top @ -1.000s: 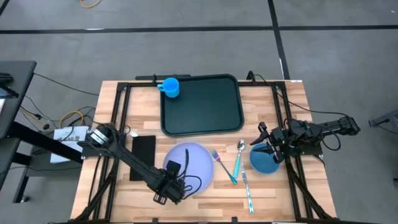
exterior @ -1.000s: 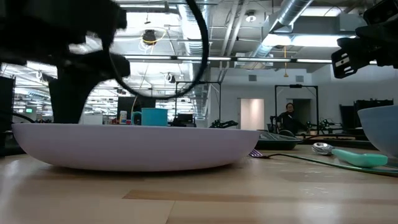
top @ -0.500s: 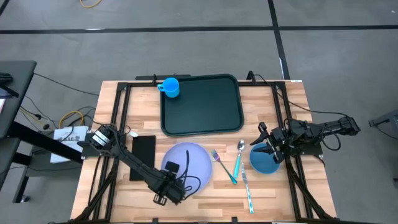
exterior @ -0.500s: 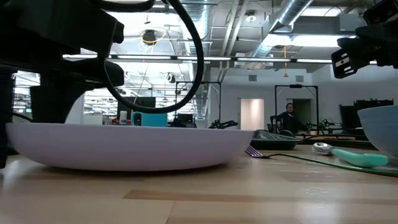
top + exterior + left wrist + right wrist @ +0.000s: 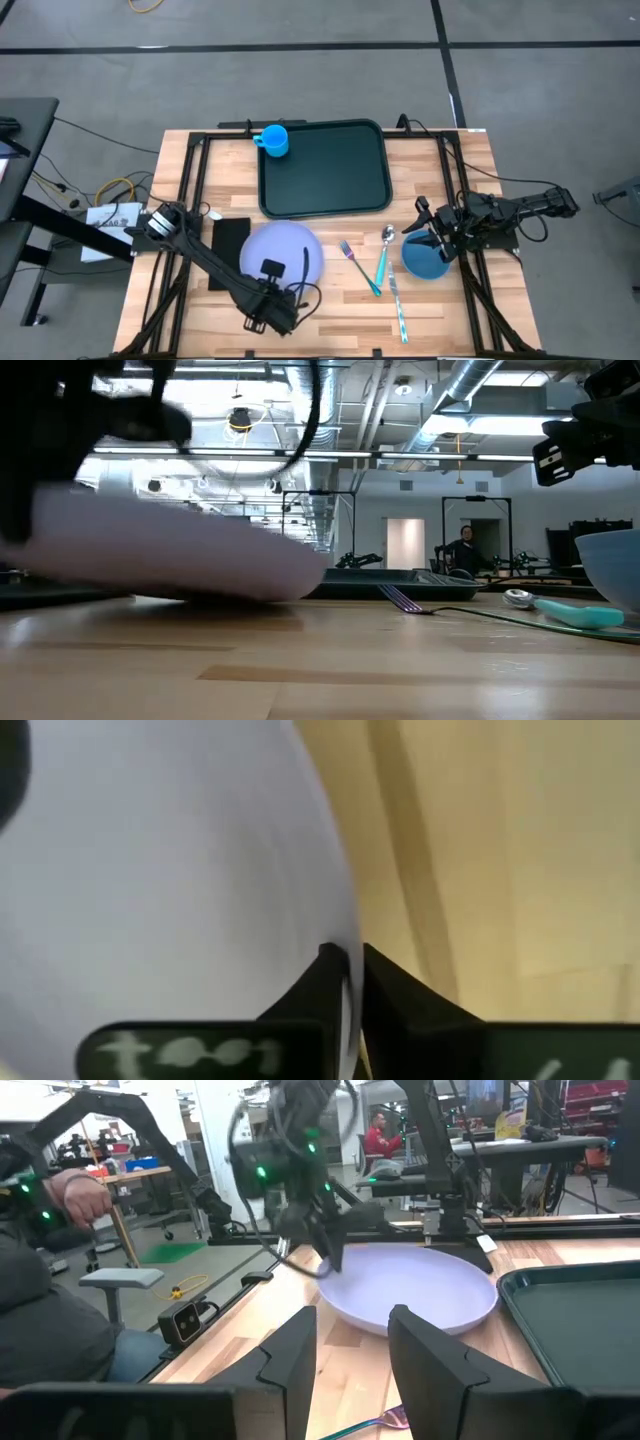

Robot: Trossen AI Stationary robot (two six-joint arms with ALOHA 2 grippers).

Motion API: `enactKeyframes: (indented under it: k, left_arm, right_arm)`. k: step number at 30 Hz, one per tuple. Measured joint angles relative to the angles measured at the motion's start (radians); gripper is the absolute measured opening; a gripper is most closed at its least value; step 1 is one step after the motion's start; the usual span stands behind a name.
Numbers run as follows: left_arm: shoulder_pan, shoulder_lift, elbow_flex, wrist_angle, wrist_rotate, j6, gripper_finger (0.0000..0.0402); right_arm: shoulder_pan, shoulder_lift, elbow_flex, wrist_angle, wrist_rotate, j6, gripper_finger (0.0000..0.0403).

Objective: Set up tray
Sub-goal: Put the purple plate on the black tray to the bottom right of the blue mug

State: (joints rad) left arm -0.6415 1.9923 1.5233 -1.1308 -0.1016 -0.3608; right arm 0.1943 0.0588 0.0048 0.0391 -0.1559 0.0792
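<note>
The left arm is reaching diagonally toward the round lavender plate (image 5: 283, 252), its left gripper (image 5: 345, 982) pinching that plate's rim. The right gripper (image 5: 352, 1342) is hovering well apart from the plate, fingers parted.

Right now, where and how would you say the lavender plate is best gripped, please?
By its thin rim at the near edge, coming in from above: the left claw already pinches the plate there, and the raised lip fits between closed fingers.
</note>
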Motion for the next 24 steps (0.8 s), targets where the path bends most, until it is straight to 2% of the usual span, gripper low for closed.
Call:
enactKeyframes:
  k: [5,13,18,21,24]
  left_arm:
    - [-0.001,0.000,0.168,-0.132,-0.062,0.025,0.0000]
    - [0.065,0.000,0.364,-0.276,-0.269,0.145,0.0000]
    - [0.155,-0.001,0.392,-0.320,-0.402,0.241,0.0000]
    - [0.226,-0.001,0.386,-0.298,-0.420,0.305,0.0000]
    - [0.293,-0.001,0.346,-0.202,-0.439,0.394,0.0000]
  right_arm:
    - [0.000,0.000,0.000,0.000,0.000,0.000,0.0118]
    - [0.000,0.000,0.000,0.000,0.000,0.000,0.0118]
    - [0.000,0.000,0.000,0.000,0.000,0.000,0.0118]
    - [0.000,0.000,0.000,0.000,0.000,0.000,0.0118]
    - [0.000,0.000,0.000,0.000,0.000,0.000,0.0118]
